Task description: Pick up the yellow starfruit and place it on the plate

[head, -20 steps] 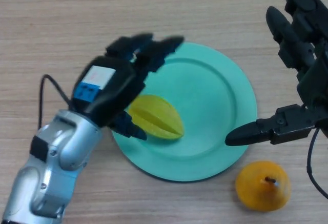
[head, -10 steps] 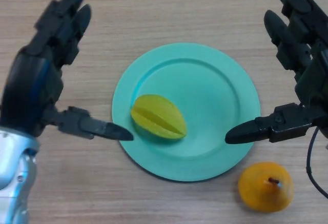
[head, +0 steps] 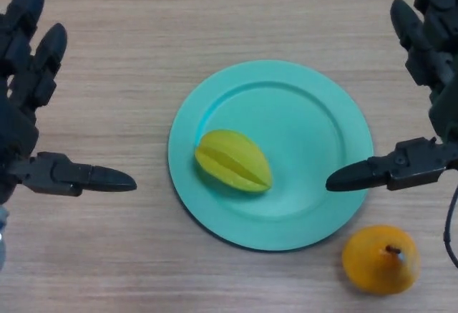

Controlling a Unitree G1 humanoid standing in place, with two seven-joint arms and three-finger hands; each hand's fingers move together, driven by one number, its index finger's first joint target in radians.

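The yellow starfruit (head: 234, 160) lies on the left part of the round green plate (head: 308, 134), on its side. My left hand (head: 28, 112) is at the left edge of the head view, open and empty, its thumb pointing right toward the plate and well apart from it. My right hand (head: 429, 105) is at the right edge, open and empty, its thumb tip over the plate's right rim.
An orange fruit (head: 380, 261) with a short stem sits on the wooden table (head: 143, 26) just below and right of the plate, under my right hand's thumb.
My left hand has let go of the starfruit and pulled back left, away from the plate. The starfruit stays on the plate. The right hand has barely moved.
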